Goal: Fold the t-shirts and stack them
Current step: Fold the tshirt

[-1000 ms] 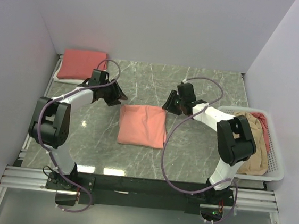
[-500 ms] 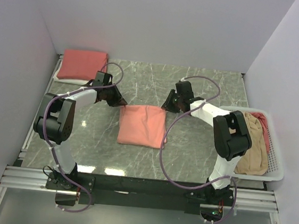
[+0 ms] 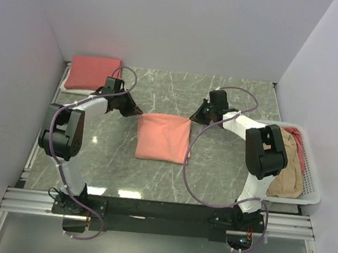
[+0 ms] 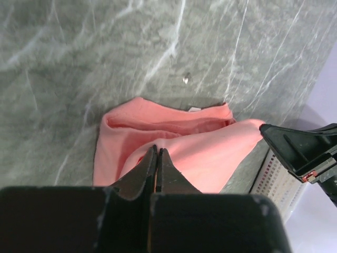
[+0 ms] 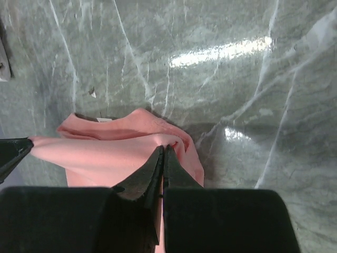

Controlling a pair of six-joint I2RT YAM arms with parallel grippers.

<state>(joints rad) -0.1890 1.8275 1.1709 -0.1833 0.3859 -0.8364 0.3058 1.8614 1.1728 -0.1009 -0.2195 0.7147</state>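
A folded salmon-pink t-shirt (image 3: 163, 139) lies in the middle of the marble table. My left gripper (image 3: 136, 112) is shut on its far left corner, and my right gripper (image 3: 195, 116) is shut on its far right corner. In the left wrist view the shut gripper (image 4: 158, 150) pinches the pink t-shirt (image 4: 210, 153), whose edge stretches across to the other gripper's fingers (image 4: 300, 150). In the right wrist view the gripper (image 5: 164, 148) holds a raised fold of the t-shirt (image 5: 100, 153). A stack of folded salmon-pink t-shirts (image 3: 93, 72) sits at the back left.
A white lattice basket (image 3: 308, 198) stands at the right edge, holding a tan t-shirt (image 3: 286, 175) and a pink one (image 3: 299, 140). White walls close in the back and both sides. Purple cables loop over both arms. A metal rail (image 3: 160, 213) runs along the near edge.
Both grippers have closed on the far corners of the middle t-shirt. The right gripper has shifted slightly back, and the shirt's far edge is now pulled straight between them.
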